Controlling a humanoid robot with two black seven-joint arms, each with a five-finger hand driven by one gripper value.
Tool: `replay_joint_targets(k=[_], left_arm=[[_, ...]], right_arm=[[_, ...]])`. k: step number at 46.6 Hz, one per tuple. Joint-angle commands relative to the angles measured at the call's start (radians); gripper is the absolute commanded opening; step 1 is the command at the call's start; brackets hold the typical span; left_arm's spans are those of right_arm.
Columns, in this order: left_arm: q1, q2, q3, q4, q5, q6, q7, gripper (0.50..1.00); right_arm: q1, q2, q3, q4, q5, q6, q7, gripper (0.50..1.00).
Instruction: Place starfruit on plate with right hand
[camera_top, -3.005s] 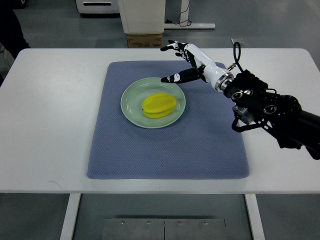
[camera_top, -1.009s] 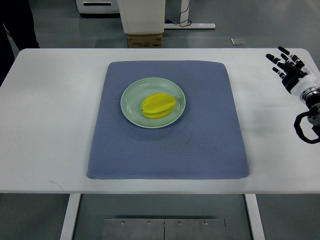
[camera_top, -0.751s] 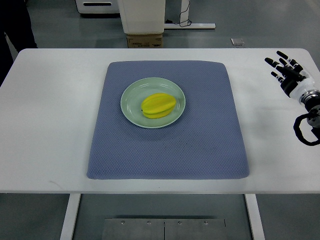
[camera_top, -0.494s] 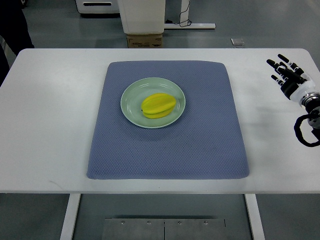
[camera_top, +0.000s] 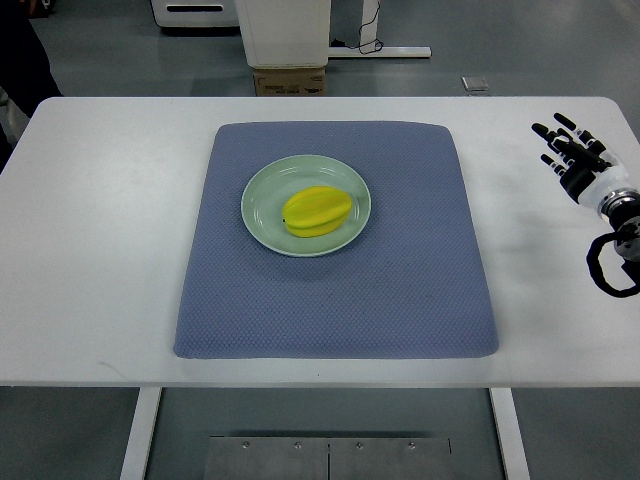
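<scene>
The starfruit (camera_top: 318, 211) lies on the green plate (camera_top: 260, 196) on the blue mat (camera_top: 400, 280), while the right hand (camera_top: 573, 153), fingers seemingly spread and empty, sits at the bench's (camera_top: 110, 230) right edge.

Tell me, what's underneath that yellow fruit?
The starfruit lies on a pale green plate, which sits on a blue-grey mat on the white table. The plate's middle is hidden beneath the fruit.

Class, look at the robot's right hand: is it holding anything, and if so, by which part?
Nothing. The right hand is over the table's right edge, fingers spread; the starfruit lies on the plate.
</scene>
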Motion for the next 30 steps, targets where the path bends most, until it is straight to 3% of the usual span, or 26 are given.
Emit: replay_joint_targets(k=[1, 30], left_arm=[[0.0, 0.0, 0.001, 0.0, 0.0, -0.001, 0.0, 1.0], [0.0, 0.0, -0.001, 0.0, 0.0, -0.001, 0.0, 1.0]], right_arm=[[0.0, 0.0, 0.0, 0.0, 0.0, 0.0, 0.002, 1.0], [-0.002, 0.0, -0.003, 0.001, -0.002, 0.002, 0.008, 1.0]])
